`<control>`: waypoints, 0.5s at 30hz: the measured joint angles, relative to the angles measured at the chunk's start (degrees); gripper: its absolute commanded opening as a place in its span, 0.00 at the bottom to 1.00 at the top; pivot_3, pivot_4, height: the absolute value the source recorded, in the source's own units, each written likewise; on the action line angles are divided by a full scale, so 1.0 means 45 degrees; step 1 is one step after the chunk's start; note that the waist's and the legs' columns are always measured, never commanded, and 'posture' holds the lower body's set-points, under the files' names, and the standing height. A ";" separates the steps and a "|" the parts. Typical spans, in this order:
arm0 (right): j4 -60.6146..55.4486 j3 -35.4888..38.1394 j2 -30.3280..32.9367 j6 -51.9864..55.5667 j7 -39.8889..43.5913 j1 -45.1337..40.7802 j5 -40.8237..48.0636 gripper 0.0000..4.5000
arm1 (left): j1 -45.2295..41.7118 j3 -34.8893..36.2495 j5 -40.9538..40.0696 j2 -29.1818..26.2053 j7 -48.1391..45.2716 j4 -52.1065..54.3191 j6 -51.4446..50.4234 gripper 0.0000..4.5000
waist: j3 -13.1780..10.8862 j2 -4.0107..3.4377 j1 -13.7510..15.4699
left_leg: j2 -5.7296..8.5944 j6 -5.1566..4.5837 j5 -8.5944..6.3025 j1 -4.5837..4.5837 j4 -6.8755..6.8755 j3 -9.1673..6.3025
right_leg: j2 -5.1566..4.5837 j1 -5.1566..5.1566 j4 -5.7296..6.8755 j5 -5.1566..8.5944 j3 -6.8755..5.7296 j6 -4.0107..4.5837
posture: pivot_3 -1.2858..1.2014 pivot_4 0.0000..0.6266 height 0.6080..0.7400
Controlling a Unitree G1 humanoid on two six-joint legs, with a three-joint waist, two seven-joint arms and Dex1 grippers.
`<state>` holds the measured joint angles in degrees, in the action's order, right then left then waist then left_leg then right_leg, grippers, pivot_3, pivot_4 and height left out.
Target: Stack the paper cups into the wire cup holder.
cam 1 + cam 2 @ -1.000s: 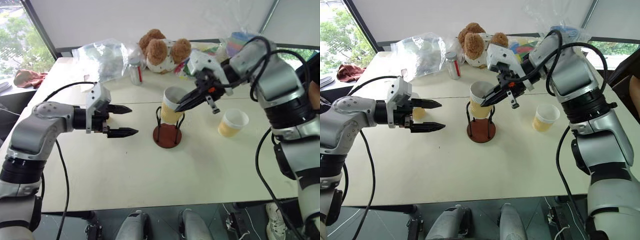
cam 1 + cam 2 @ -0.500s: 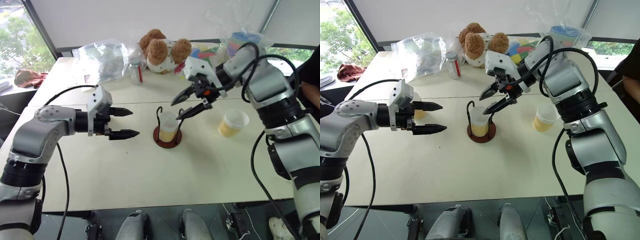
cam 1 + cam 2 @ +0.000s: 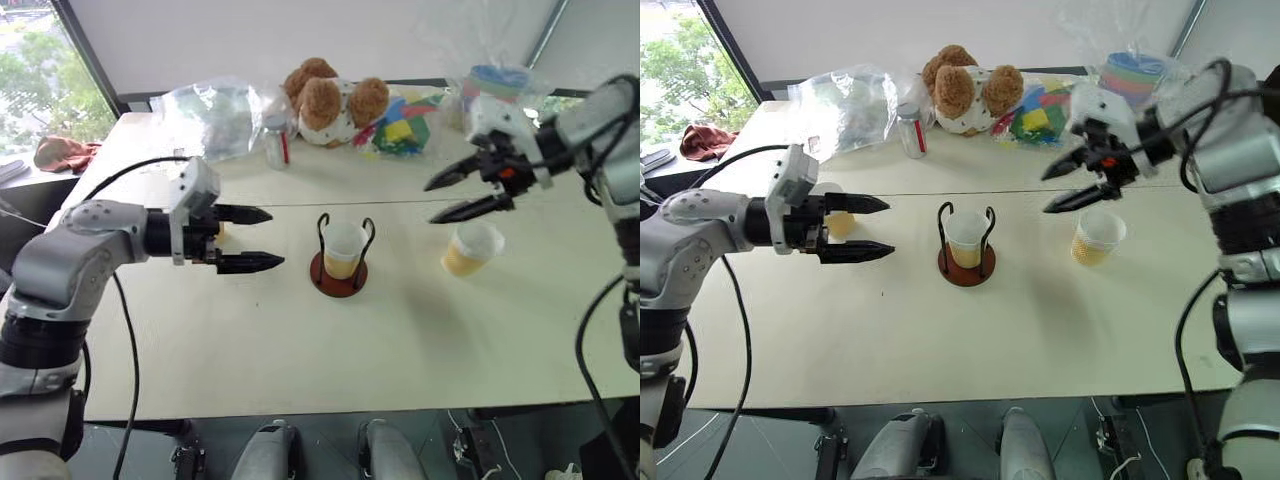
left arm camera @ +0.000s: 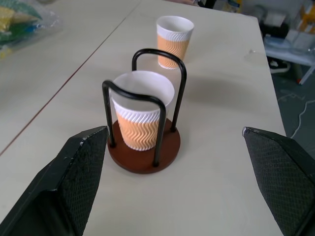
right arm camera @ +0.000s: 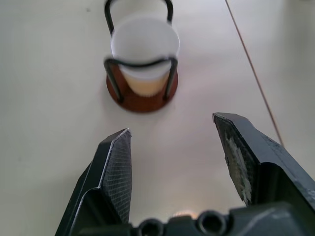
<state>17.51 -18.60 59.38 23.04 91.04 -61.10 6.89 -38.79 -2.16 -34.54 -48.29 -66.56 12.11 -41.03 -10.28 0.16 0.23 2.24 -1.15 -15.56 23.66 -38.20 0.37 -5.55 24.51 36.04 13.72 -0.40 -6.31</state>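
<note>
The wire cup holder [image 3: 338,278], a dark red base with two black loops, stands mid-table with one paper cup [image 3: 345,248] upright inside it. A second paper cup [image 3: 470,247] stands loose to its right. A third cup [image 3: 840,224] shows partly behind my left gripper. My left gripper [image 3: 275,238] hovers open left of the holder, pointing at it, with nothing between its fingers. My right gripper [image 3: 430,202] is open and empty, up above the table just left of the loose cup. The left wrist view shows the holder [image 4: 142,157] and the far cup [image 4: 174,39].
Along the table's far edge sit a teddy bear [image 3: 330,100], a clear plastic bag [image 3: 215,115], a small can [image 3: 273,140], coloured toys [image 3: 400,130] and a wrapped pastel cup stack [image 3: 490,85]. A red cloth [image 3: 60,155] lies at far left.
My right gripper opened and let go of the cup, which dropped into the holder. It then swung away to the right, over by the loose cup. The left gripper stayed about where it was.
</note>
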 measured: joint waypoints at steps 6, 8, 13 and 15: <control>-0.0741 0.0494 0.0462 0.0145 -0.0695 0.2509 -0.0332 0.64 | -0.0034 -0.0950 0.0508 0.0296 -0.0248 0.0320 0.0247 1.00 | -0.0009 -0.0018 -0.0196 | -0.0018 -0.0005 0.0001 -0.0017 0.0000 0.0046 | 0.0006 0.0010 0.0019 0.0000 0.0024 -0.0001 | 0.52 0.24 1.00; -0.0986 0.0729 0.0510 0.0217 -0.0870 0.2744 -0.0347 0.64 | -0.0038 -0.0940 0.0317 0.0361 -0.0305 0.0321 0.0097 1.00 | -0.0009 -0.0018 -0.0270 | -0.0021 -0.0006 0.0000 -0.0022 0.0000 0.0048 | 0.0009 0.0010 0.0020 0.0000 0.0025 -0.0002 | 0.52 0.24 1.00; -0.0748 0.0832 0.0516 0.0068 -0.1339 0.2824 -0.0600 0.64 | -0.0175 -0.0821 0.0219 0.0361 -0.0302 0.0320 -0.0220 1.00 | -0.0010 -0.0016 -0.0216 | -0.0021 -0.0007 0.0000 -0.0026 -0.0002 0.0048 | 0.0009 0.0005 0.0018 -0.0001 0.0026 -0.0001 | 0.52 0.24 1.00; -0.0523 0.0837 0.0483 0.0060 -0.1428 0.2818 -0.0675 0.64 | -0.0314 -0.0775 0.0069 0.0358 -0.0248 0.0323 -0.0305 1.00 | -0.0010 -0.0016 -0.0164 | -0.0020 -0.0009 -0.0001 -0.0026 -0.0004 0.0047 | 0.0007 0.0001 0.0017 0.0000 0.0025 -0.0001 | 0.52 0.24 1.00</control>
<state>15.15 -14.83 61.55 23.31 84.61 -48.42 3.85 -40.20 -5.65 -34.23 -46.68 -67.67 13.56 -42.40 -10.32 0.09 -0.51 2.15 -1.19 -15.56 23.55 -38.21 0.58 -5.52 24.51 36.11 13.72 -0.28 -6.31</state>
